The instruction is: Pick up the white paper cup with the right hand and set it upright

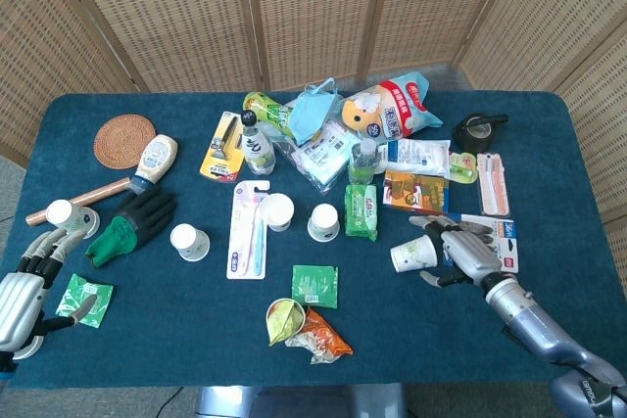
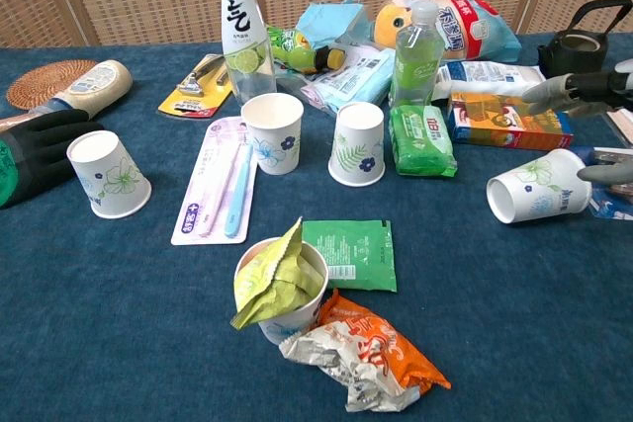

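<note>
White paper cup (image 1: 412, 255) (image 2: 538, 186) with a leafy floral print is lying on its side on the blue cloth at the table's right, its open mouth facing right, just right of a green packet.

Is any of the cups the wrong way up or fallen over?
Yes. The white paper cup by the right hand lies on its side. Another cup at the left stands upside down, and one cup in front is stuffed with wrappers.
</note>
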Robot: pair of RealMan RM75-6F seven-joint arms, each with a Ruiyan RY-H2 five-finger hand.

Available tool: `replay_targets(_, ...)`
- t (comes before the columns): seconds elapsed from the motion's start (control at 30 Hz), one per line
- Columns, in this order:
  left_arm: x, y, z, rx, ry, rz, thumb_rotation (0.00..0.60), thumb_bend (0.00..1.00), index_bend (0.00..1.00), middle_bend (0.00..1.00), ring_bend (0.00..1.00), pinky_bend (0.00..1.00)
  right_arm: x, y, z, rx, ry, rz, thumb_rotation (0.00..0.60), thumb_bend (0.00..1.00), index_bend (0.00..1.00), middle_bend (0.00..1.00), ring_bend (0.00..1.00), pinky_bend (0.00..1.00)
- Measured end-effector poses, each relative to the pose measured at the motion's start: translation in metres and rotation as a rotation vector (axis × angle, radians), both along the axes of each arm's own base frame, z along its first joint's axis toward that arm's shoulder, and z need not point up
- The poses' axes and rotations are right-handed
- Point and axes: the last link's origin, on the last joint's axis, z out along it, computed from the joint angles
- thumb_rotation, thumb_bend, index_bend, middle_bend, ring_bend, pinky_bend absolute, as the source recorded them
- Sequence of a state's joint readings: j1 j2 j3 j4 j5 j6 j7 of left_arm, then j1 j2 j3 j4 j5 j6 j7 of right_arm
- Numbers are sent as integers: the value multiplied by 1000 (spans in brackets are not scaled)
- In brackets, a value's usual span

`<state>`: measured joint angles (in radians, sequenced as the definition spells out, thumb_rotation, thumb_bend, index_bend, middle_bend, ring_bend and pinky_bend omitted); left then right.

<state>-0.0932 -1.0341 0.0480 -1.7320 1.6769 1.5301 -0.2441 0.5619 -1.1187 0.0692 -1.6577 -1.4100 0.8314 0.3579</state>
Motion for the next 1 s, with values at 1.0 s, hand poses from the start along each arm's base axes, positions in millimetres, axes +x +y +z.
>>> replay_targets(1.0,-10,0,1,-7,-8,16,600,350,0,145,2,65,67,11,-52,-43,609,295,600,363,68,166,0,0)
